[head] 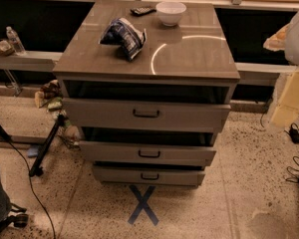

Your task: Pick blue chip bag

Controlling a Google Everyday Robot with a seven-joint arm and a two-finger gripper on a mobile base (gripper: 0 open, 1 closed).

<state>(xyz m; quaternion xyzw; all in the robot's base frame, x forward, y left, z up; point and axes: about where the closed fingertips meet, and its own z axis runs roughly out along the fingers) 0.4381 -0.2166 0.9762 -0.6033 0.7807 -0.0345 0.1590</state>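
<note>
The blue chip bag (122,35) is a crumpled dark-blue foil bag with white panels. It lies on the left half of the grey cabinet top (189,59), in front and to the left of a white bowl (170,12). My arm shows at the right edge of the view as white and cream parts, with my gripper (288,103) raised above the height of the cabinet top, off to its right. It is well to the right of the bag and apart from it. Nothing shows in the gripper.
A dark flat remote-like object (142,10) lies at the back of the top, left of the bowl. The cabinet's three drawers (146,114) stand slightly open. A tripod leg and cables (42,151) are on the floor at left, more cables (296,133) at right. A blue X (143,204) marks the floor.
</note>
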